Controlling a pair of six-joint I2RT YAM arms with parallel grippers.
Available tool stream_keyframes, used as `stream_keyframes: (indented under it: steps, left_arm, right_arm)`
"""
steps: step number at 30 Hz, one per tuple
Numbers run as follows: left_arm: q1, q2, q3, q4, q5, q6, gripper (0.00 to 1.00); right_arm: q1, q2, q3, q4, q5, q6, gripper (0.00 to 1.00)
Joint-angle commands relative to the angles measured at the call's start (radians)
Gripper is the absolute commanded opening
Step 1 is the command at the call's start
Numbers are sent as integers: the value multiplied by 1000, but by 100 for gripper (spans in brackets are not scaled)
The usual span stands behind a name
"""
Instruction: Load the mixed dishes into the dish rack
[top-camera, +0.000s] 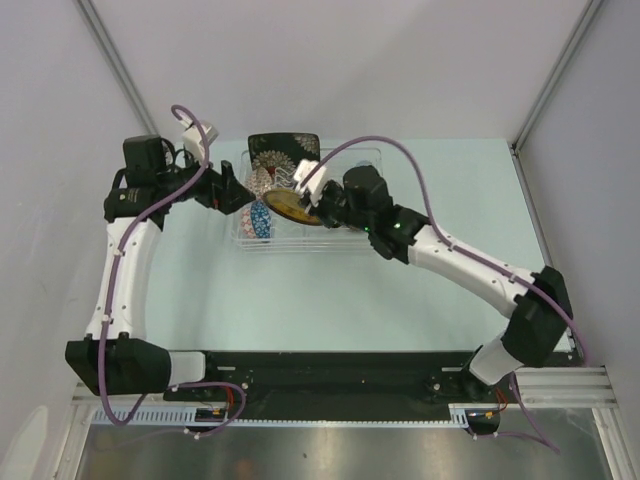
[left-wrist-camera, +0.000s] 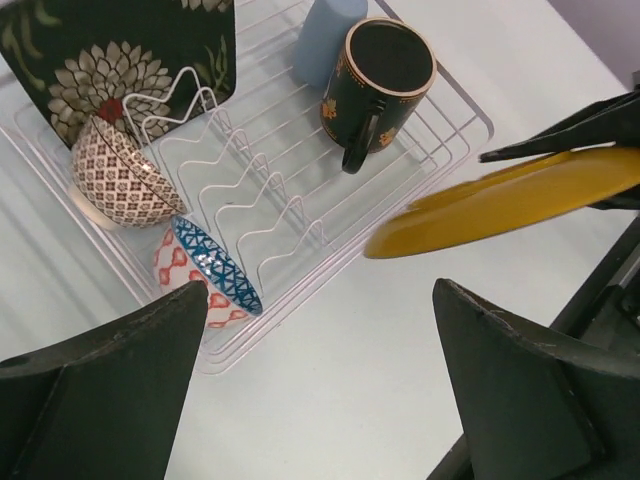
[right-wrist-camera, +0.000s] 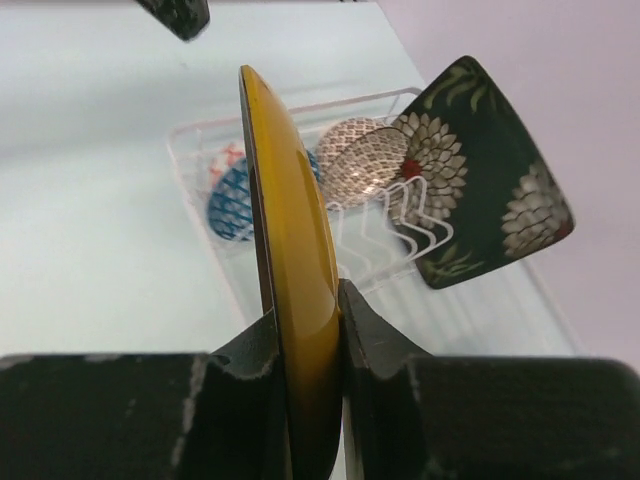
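Right gripper (right-wrist-camera: 305, 310) pinched yellow round saucer (right-wrist-camera: 290, 230) on edge, over dish rack (left-wrist-camera: 425, 160). Left gripper (left-wrist-camera: 320, 300) spread wide, empty, beside rack. Bowl (left-wrist-camera: 115, 180), floral plate (left-wrist-camera: 120, 60), mug (left-wrist-camera: 375, 85), cup (left-wrist-camera: 325, 35), small blue saucer (left-wrist-camera: 215, 265) sat in rack.

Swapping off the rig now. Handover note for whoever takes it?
Left claw: open, empty, beside the rack.
Right claw: shut on the yellow saucer, held on edge in the air at the rack.
Done, in the rack: black plate, patterned bowl, blue saucer, dark mug, pale blue cup.
Left: set the yellow saucer into the rack and let go.
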Motion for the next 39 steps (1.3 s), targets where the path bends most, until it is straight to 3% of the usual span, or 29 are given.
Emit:
stream_keyframes:
  steps: [1, 3, 9, 18, 39]
  left_arm:
    - [52, -61, -71, 74, 100, -49, 100]
    - [80, -72, -106, 123, 121, -82, 100]
    - [115, -73, -180, 271, 152, -175, 100]
    - [115, -24, -223, 400, 160, -287, 100]
    - [115, -22, -249, 429, 151, -270, 100]
  right_arm:
    - [1, 65, 50, 142, 57, -441, 0]
    - [1, 91, 53, 159, 26, -571, 0]
    - [-25, 207, 128, 165, -6, -682, 0]
    - [-45, 404, 365, 26, -112, -644, 0]
    - [-94, 540, 371, 44, -202, -509, 0]
